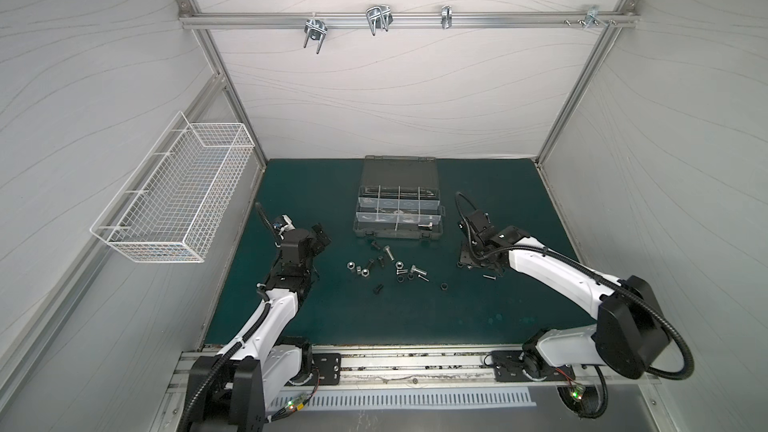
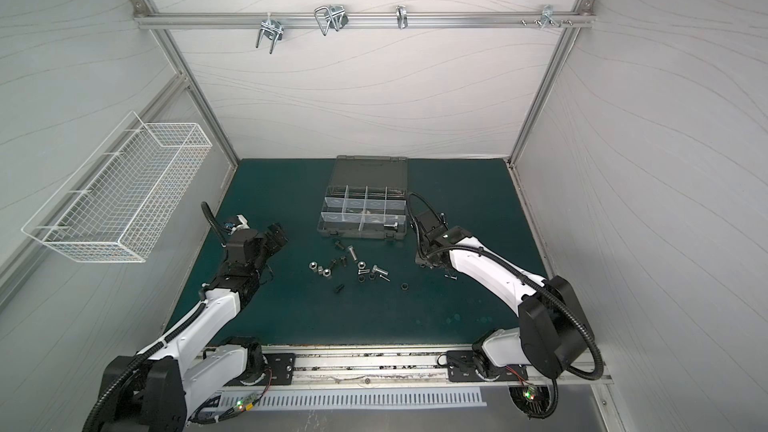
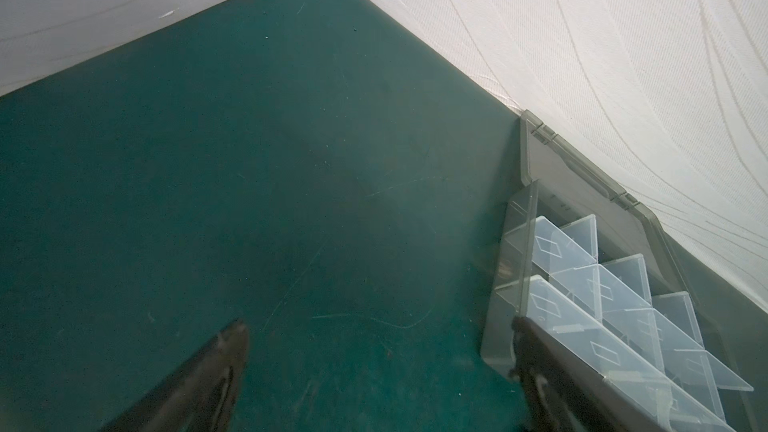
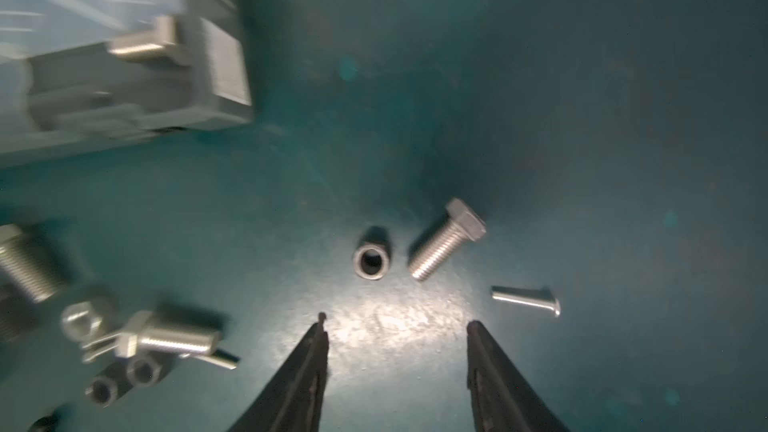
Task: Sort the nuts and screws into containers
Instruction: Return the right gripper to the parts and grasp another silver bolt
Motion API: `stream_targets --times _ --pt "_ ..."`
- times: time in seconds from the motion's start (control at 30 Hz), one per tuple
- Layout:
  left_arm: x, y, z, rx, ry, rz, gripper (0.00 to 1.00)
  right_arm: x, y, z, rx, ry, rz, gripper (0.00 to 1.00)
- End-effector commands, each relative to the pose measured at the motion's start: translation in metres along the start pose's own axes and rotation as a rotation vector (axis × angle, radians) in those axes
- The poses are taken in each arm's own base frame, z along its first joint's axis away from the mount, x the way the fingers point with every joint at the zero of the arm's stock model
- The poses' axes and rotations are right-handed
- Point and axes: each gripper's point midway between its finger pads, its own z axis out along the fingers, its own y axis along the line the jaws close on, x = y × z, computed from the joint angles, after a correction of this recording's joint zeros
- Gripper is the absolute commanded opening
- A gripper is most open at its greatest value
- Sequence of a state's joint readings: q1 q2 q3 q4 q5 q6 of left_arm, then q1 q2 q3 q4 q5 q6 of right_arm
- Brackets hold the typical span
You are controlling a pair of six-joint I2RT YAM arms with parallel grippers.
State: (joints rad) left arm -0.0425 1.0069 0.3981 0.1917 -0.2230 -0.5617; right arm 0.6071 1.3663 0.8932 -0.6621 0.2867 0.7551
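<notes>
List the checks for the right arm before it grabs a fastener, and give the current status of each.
1. Right tool empty, jaws apart: ok.
2. A target ahead of its tips: ok. The hex bolt, ring nut and thin screw lie apart from each other on the mat.
3. Organizer case has its lid open: ok.
4. Left tool out of the way: ok. It is open and empty, over bare mat beside the case.
5. Right wrist view sharp: not ok. It is blurred toward the case.
6. Which compartment takes the bolt: cannot tell.
</notes>
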Motion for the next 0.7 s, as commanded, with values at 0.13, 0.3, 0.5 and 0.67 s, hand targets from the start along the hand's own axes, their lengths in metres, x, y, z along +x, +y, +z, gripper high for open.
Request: stream_targets --times 0.13,0.3,0.5,0.67 --pt "-0.021 -0.016 -0.003 0.046 -0.052 -0.028 1.00 0.007 -0.013 0.022 0.006 0.075 0.131 0.50" --pt "-0.020 -0.016 -0.002 0.044 -0.049 -0.028 1.00 0.008 -0.016 0.034 0.020 0.090 0.143 0.47" --pt "-0.018 -0.016 0.000 0.045 -0.041 -0.028 1.00 0.005 -0.017 0.044 0.001 0.095 0.177 0.44" --pt "-0.017 -0.017 0.001 0.050 -0.036 -0.029 1.00 0.003 -0.017 0.052 0.012 0.096 0.178 0.43"
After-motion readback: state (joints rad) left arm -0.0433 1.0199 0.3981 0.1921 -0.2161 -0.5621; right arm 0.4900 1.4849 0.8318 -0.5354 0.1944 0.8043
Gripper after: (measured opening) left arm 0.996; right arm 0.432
